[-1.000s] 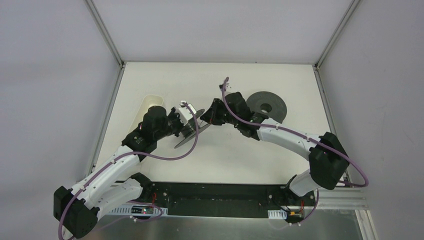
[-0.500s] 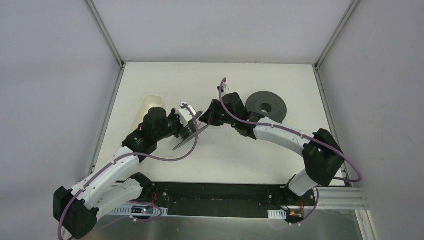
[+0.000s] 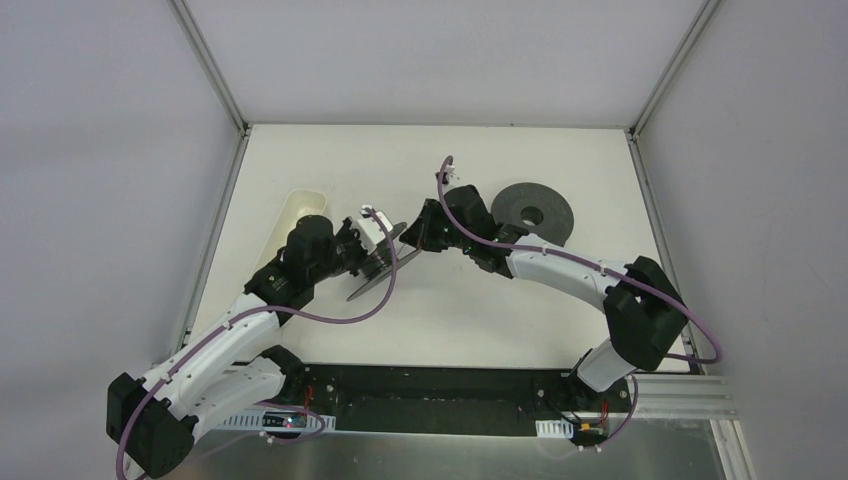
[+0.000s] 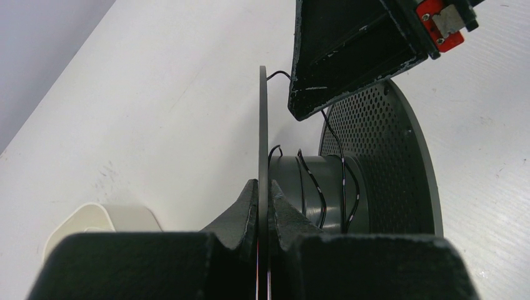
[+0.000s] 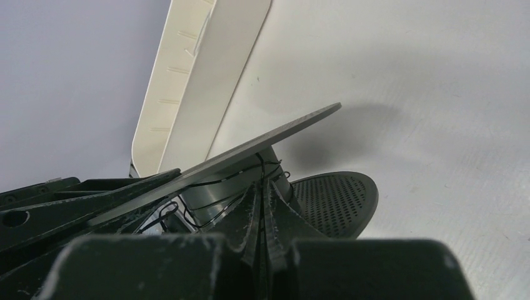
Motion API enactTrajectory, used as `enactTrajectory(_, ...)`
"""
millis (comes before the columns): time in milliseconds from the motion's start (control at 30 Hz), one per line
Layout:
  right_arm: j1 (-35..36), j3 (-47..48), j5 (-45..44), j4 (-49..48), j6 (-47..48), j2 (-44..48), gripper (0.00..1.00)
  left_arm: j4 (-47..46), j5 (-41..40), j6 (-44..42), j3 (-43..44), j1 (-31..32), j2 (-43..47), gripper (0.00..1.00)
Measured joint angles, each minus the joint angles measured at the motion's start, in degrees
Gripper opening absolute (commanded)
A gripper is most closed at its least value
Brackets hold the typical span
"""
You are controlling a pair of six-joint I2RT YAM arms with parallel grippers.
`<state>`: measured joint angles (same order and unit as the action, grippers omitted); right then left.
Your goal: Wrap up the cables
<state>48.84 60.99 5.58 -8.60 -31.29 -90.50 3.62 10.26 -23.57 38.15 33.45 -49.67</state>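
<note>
A grey spool [image 3: 378, 262] hangs tilted above the table. My left gripper [image 4: 263, 187] is shut on the edge of its thin solid flange [image 4: 263, 119]. The thin black cable [image 4: 342, 156] lies in a few loose turns round the hub [image 4: 315, 187], in front of the perforated flange [image 4: 381, 156]. My right gripper [image 5: 262, 186] is shut right beside the hub, and the cable [image 5: 258, 164] runs up out of its fingertips to the spool. From above, the right gripper [image 3: 412, 240] meets the spool from the right.
A white oblong tray [image 3: 298, 208] lies just left of the left gripper. A second dark spool [image 3: 532, 213] lies flat behind the right arm. Purple hoses loop off both arms near the spool.
The right arm's elbow has shifted a little to the left, while its gripper stays at the spool. The left arm and the spool have hardly moved.
</note>
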Motion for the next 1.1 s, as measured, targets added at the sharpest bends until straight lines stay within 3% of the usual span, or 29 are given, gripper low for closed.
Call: enactTrajectory(1100,-1.42,0.09,5.55,1.31,3.04,0.00,0.00,-0.15,-3.45,0.81,1.84,0.72,-4.70,0.00)
